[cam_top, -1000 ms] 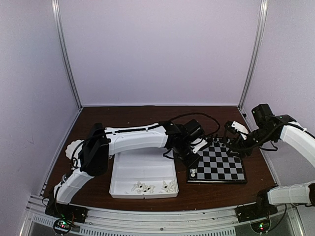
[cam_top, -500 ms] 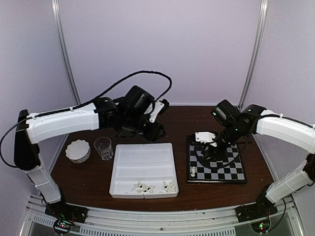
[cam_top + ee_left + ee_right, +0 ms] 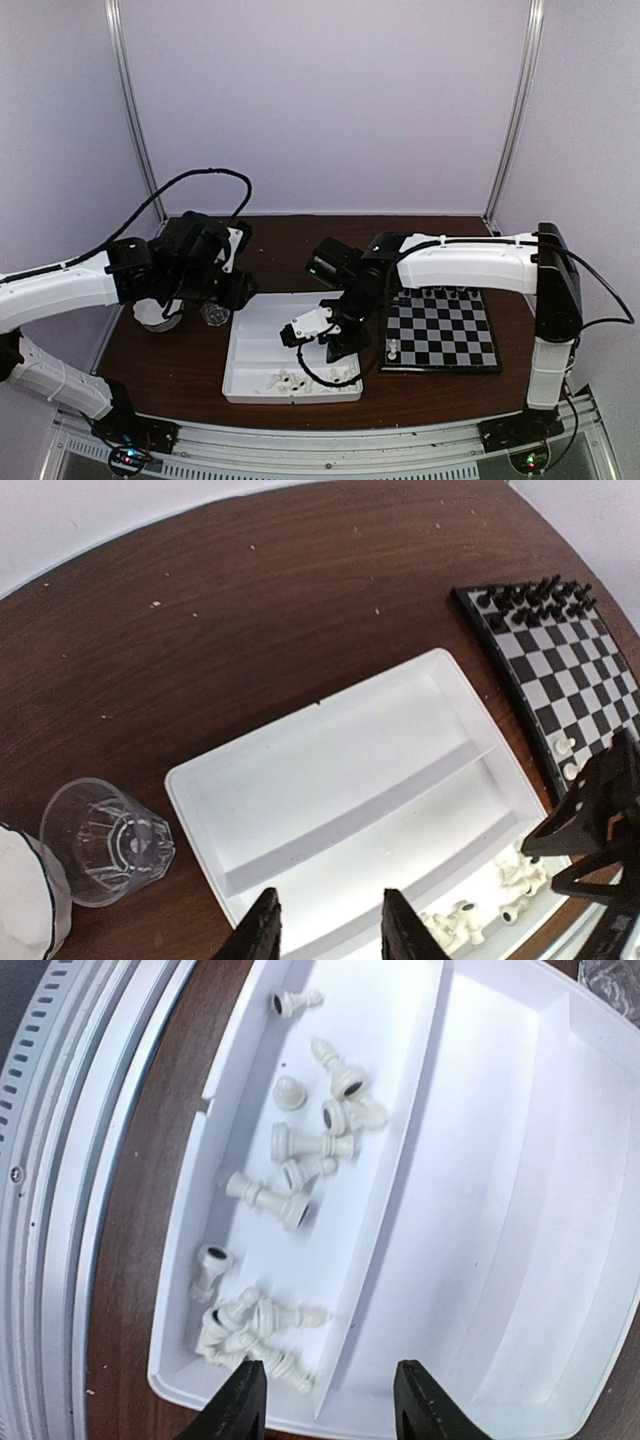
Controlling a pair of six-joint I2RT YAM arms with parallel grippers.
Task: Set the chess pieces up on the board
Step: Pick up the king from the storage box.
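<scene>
Both arms' jaws stand open and empty, the right pair above white chess pieces point(image 3: 312, 1146) in the tray point(image 3: 500, 1180).

- It was a robotics lab test cell, not a home.
- Plain pale walls point(image 3: 320, 100) and metal corner posts point(image 3: 141, 130) boxed in a dark wooden bench point(image 3: 300, 235).
- A white left arm point(image 3: 60, 290) and right arm point(image 3: 460, 262) rose from an aluminium rail point(image 3: 320, 440) carrying lit circuit boards point(image 3: 127, 458).

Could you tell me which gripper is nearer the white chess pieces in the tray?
Right. The right gripper hangs over the white chess pieces in the tray's near compartment; the left gripper is over the tray's far-left corner.
</scene>
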